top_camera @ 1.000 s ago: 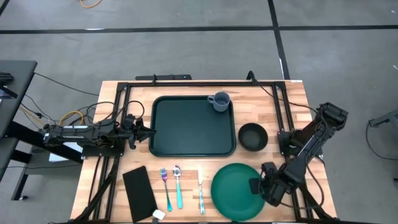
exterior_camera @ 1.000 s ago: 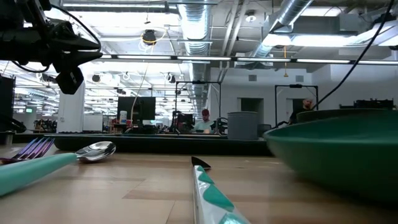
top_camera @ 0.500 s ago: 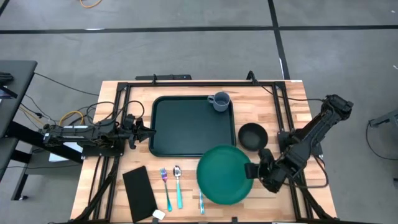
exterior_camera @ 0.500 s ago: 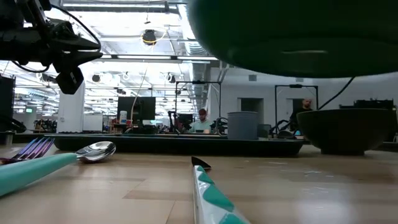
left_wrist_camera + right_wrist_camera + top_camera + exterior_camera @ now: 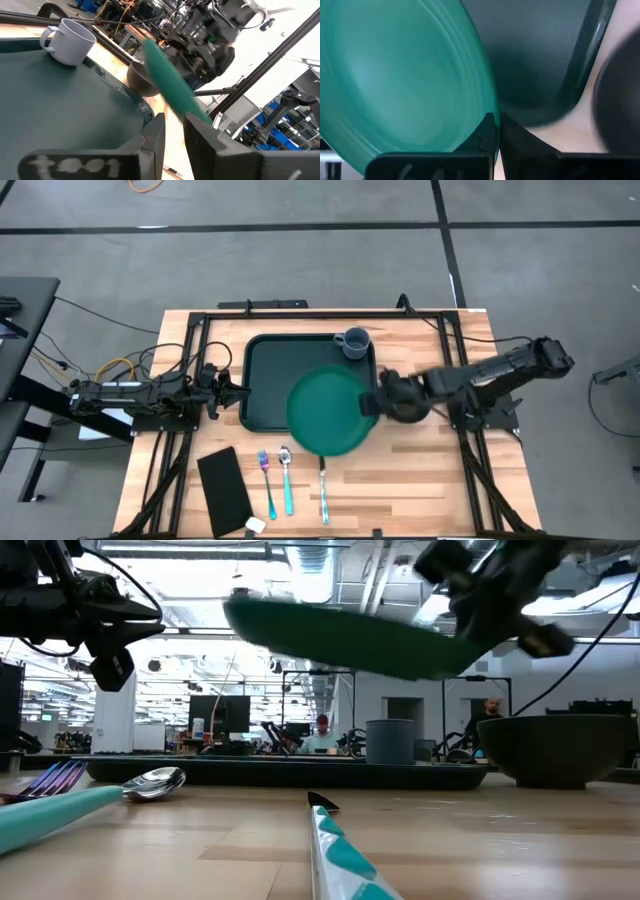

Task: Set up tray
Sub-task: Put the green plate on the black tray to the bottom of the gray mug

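The right gripper [image 5: 372,402] hangs above the table's middle, its fingers pinched tight on the rim of a green plate [image 5: 326,411] that juts out ahead of it, tilted and clear of the wood. The tray [image 5: 270,380] lies flat just beyond and below the plate, which already overlaps its near corner; a mug [image 5: 353,342] stands in the tray's far corner, off to the side of the gripper's path. A dark bowl [image 5: 555,748] sits on the table right beneath the gripper. The left gripper [image 5: 232,391] waits at the tray's opposite edge; its fingers stand slightly open. The risk, to my eye: an edge-only hold on a slanted plate could slip, or the low side could catch the tray's raised rim on the way down.
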